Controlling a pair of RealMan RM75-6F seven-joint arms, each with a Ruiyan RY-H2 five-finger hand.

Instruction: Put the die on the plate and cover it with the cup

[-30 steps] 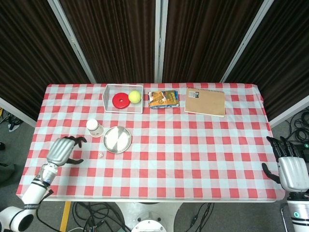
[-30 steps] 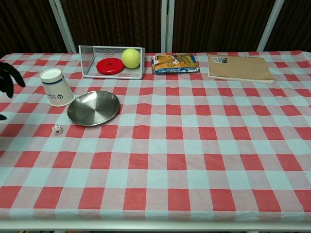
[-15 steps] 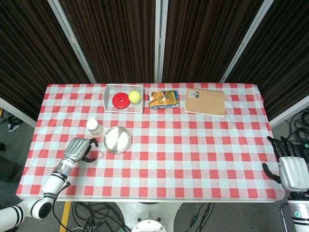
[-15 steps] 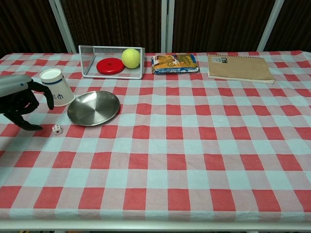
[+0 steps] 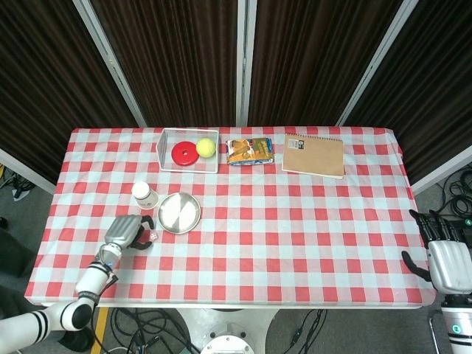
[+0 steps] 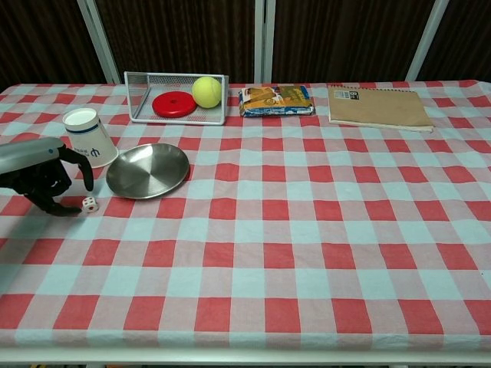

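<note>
Reaching left hand (image 6: 42, 175) beside die (image 6: 90, 205), cup (image 6: 90, 137) inverted

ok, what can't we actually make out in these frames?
- Left hand and die: chest view shows the fingers curled close beside it; touching or not, cannot tell. In head view the die is too small.
- Right hand: head view only, at the frame's right edge, off the table; absent from chest view.
- Cup: it is mouth-down, inside not visible.
- Snack packet: print too small to read.
</note>
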